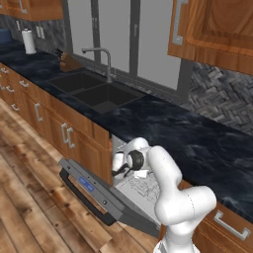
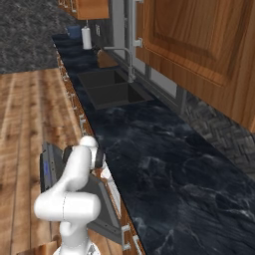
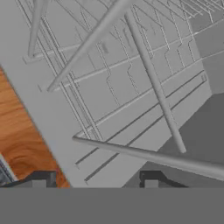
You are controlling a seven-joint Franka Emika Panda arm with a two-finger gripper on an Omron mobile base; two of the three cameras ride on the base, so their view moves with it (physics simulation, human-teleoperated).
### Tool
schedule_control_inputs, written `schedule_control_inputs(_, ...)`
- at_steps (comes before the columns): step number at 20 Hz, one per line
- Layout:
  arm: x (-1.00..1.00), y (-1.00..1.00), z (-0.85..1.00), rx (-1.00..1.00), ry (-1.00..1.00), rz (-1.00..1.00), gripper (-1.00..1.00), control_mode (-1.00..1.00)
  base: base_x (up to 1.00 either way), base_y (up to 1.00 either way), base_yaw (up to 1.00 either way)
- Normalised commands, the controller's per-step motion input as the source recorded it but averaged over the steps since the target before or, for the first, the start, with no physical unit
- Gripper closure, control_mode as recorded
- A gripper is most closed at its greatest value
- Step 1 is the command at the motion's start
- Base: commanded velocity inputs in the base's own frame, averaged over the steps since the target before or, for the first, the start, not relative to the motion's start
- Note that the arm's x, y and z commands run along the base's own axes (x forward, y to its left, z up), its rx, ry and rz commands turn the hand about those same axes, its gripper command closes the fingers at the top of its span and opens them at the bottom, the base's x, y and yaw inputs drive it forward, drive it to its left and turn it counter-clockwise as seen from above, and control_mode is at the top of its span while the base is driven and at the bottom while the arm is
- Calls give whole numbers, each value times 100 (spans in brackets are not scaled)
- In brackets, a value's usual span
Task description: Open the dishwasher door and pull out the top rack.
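Right now the gripper (image 3: 94, 183) hangs over the top rack (image 3: 131, 87), jaws parted around a front wire (image 3: 144, 154), though I cannot tell if it's gripped. Below it the dishwasher door (image 1: 101, 197) lies open; pull straight outward, level.

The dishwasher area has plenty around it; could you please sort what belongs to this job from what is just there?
Belongs to the job:
dishwasher door, folded down
top rack, wire grid
gripper, at the rack

Just there:
sink
faucet
paper towel roll
knife block
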Motion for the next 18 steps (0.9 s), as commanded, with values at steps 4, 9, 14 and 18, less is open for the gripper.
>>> schedule_control_inputs(4,-20,-59,-97,55,51,10,-100,-100,0,0,0)
schedule_control_inputs(9,-34,-16,-46,80,65,21,-100,-100,0,0,0)
schedule_control_inputs(14,-77,0,-36,87,62,29,-100,-100,0,0,0)
schedule_control_inputs(18,-74,0,-34,91,61,30,-100,-100,0,0,0)
